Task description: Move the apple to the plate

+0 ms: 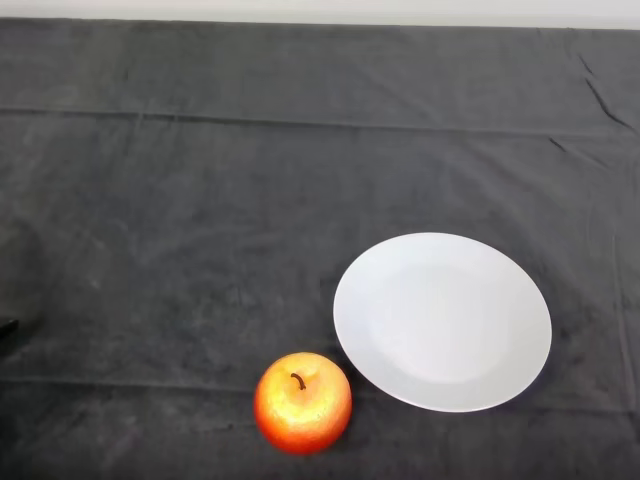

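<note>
A red and yellow apple (302,402) with a brown stem stands upright on the dark cloth near the front edge. A round white plate (442,321) lies just to its right and a little farther back, and it holds nothing. The apple sits close to the plate's lower left rim but is not on it. A small dark sliver of my left hand (6,329) shows at the far left edge, well to the left of the apple. The rest of the hand is out of view.
The dark cloth (200,200) covers the whole table, with creases running across the back and a few at the far right. A pale strip of wall shows along the top edge.
</note>
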Robot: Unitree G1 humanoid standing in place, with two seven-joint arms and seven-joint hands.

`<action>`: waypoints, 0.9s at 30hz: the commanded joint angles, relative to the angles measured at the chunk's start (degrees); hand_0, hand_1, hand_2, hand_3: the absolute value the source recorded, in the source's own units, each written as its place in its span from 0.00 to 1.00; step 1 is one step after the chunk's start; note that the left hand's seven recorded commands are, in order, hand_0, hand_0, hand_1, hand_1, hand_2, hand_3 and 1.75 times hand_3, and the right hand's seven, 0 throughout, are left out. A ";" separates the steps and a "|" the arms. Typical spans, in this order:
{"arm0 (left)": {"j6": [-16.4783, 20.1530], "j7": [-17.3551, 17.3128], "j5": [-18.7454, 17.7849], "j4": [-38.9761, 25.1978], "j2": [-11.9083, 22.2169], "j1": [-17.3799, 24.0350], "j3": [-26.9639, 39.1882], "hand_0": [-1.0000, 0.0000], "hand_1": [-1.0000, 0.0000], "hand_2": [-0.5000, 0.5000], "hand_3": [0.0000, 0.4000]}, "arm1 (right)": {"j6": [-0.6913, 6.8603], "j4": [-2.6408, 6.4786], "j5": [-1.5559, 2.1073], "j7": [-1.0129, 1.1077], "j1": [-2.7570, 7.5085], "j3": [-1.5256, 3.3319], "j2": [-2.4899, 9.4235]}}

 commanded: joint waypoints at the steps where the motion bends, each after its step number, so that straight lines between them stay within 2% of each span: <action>1: 0.27 -0.35 0.78 -1.86 2.41 -1.23 1.20 1.00 1.00 0.50 0.00 | -0.39 -0.92 0.61 0.23 -0.88 -0.46 0.29; 8: 0.25 -0.02 1.68 -4.78 2.48 -0.71 0.98 1.00 1.00 0.50 0.00 | -0.39 -0.95 0.60 0.22 -0.88 -0.45 0.31; 14: 1.84 0.90 2.60 -9.50 2.25 0.23 0.57 1.00 1.00 0.50 0.00 | -0.39 -1.00 0.60 0.19 -0.86 -0.44 0.33; 20: 5.25 2.07 3.75 -17.66 1.29 2.25 -0.30 1.00 1.00 0.50 0.00 | -0.38 -1.10 0.58 0.15 -0.84 -0.42 0.38; 27: 11.23 2.50 5.15 -30.81 -0.11 6.12 -1.75 1.00 1.00 0.50 0.00 | -0.37 -1.32 0.55 0.04 -0.79 -0.36 0.49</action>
